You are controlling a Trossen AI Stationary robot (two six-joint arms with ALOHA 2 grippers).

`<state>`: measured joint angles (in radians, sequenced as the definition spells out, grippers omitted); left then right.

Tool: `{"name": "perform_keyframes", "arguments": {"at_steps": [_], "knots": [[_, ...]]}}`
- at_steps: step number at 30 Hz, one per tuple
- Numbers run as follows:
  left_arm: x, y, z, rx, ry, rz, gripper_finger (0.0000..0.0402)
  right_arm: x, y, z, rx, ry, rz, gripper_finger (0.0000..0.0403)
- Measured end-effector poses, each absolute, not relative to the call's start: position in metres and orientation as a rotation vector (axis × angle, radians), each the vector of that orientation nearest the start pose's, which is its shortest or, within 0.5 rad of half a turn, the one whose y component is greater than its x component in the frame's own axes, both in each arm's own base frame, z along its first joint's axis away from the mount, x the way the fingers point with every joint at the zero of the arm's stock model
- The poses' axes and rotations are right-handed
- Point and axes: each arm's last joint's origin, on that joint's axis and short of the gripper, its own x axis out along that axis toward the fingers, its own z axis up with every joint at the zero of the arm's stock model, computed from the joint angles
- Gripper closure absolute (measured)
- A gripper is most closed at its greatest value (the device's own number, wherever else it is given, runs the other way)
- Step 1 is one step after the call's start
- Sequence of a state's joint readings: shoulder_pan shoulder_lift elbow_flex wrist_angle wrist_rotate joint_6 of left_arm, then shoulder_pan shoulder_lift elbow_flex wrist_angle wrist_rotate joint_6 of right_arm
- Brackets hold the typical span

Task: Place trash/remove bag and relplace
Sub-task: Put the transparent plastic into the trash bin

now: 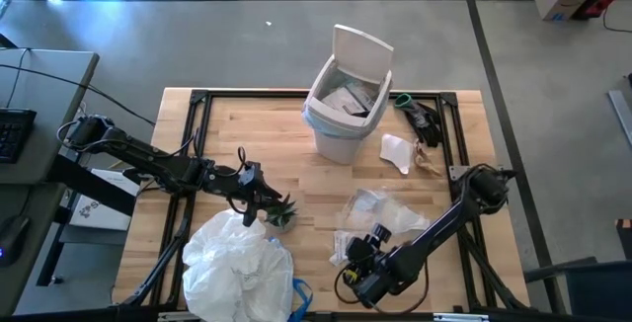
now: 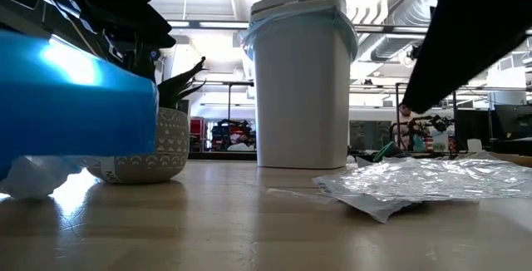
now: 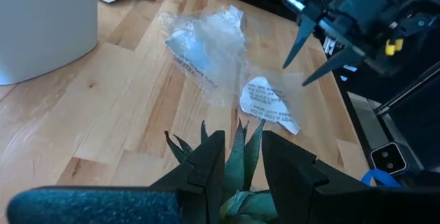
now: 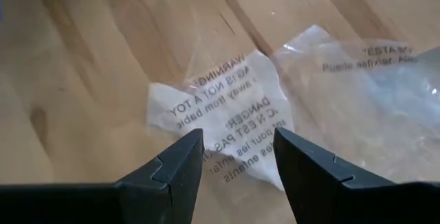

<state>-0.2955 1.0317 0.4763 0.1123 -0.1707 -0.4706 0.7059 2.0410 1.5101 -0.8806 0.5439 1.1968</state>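
My left hand (image 1: pixel 259 196) hangs over the small potted plant (image 1: pixel 280 213) beside the heaped white bag (image 1: pixel 237 268), fingers slightly parted around its leaves, gripping nothing that I can make out. My right hand (image 4: pixel 237 157) hovers with fingers apart and empty just above a clear plastic wrapper (image 4: pixel 227 131) lying flat on the surface, in front of the lined white bin (image 1: pixel 343 100). I judge I should come straight down and pinch a raised crinkle rather than the flat sheet. The wrapper's long axis runs roughly left to right across the table.
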Motion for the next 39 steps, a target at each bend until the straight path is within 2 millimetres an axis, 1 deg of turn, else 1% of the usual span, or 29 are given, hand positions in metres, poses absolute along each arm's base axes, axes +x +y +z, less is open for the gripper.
{"name": "perform_keyframes", "arguments": {"at_steps": [4, 12, 19, 22, 26, 31, 32, 33, 35, 39], "knots": [[0.204, -0.057, 0.211, -0.361, 0.45, -0.019, 0.0321, 0.313, 0.247, 0.162, 0.232, 1.009, -0.543, 0.0236], [0.204, -0.057, 0.212, -0.365, 0.435, -0.024, 0.0321, 0.312, 0.248, 0.145, 0.238, 1.067, -0.554, 0.0236], [0.204, -0.057, 0.212, -0.365, 0.436, -0.025, 0.0321, 0.31, 0.247, 0.125, 0.316, 1.058, -0.532, 0.0236], [0.204, -0.057, 0.212, -0.365, 0.436, -0.026, 0.0321, 0.309, 0.244, 0.121, 0.356, 1.055, -0.537, 0.025], [0.204, -0.057, 0.212, -0.365, 0.436, -0.026, 0.0321, 0.308, 0.244, 0.12, 0.366, 1.058, -0.545, 0.0296], [0.204, -0.057, 0.212, -0.364, 0.435, -0.026, 0.0321, 0.312, 0.248, 0.126, 0.357, 1.087, -0.508, 0.0382], [0.204, -0.057, 0.212, -0.364, 0.435, -0.026, 0.0321, 0.313, 0.249, 0.129, 0.356, 1.095, -0.498, 0.0392], [0.204, -0.057, 0.212, -0.364, 0.435, -0.027, 0.0321, 0.314, 0.25, 0.131, 0.357, 1.104, -0.489, 0.0396], [0.204, -0.057, 0.212, -0.364, 0.435, -0.026, 0.0321, 0.316, 0.252, 0.137, 0.356, 1.108, -0.489, 0.0393], [0.204, -0.057, 0.212, -0.362, 0.435, -0.027, 0.0321, 0.32, 0.255, 0.156, 0.323, 1.114, -0.492, 0.0399]]}}
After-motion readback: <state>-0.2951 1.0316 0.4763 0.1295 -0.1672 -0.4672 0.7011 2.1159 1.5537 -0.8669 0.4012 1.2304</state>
